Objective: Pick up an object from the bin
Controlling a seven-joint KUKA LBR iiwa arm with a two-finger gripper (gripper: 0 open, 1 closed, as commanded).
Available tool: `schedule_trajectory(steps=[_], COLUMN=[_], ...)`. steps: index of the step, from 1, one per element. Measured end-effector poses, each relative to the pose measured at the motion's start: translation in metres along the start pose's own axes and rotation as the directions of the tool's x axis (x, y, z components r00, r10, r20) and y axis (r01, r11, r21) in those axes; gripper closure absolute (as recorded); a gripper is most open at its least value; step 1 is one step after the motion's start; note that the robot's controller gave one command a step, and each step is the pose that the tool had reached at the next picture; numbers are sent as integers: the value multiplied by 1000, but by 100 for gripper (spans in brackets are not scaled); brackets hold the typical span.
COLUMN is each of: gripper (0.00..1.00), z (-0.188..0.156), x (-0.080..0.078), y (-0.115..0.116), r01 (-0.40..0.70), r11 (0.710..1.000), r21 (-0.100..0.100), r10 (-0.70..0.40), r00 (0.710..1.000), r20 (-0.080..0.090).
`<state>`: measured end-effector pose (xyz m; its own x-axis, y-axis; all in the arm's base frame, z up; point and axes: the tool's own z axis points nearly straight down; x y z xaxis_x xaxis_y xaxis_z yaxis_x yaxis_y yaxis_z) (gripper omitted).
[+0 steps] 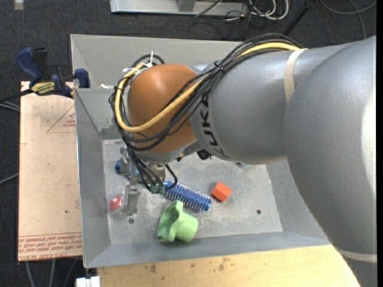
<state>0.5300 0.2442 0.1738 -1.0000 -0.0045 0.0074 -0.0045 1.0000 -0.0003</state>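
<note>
Starting at the left of the grey bin: small red lump on the floor near the front. Just beside it, fingers lowered close to the floor, clenched or released impossible to tell. Further right, lying apart: green cup-like piece, blue toothed comb, orange block.

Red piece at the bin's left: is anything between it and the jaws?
Nothing visible. The red piece lies close beside the jaws on bare floor; the blue brush and green piece lie on their other side.
</note>
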Motion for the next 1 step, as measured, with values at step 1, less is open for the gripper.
schedule_trajectory(steps=[1], gripper=[0], z=[109], x=[28], y=[-46], r01=[85], r11=[996], r21=[3], r10=[-85], r00=[996], r20=[-1])
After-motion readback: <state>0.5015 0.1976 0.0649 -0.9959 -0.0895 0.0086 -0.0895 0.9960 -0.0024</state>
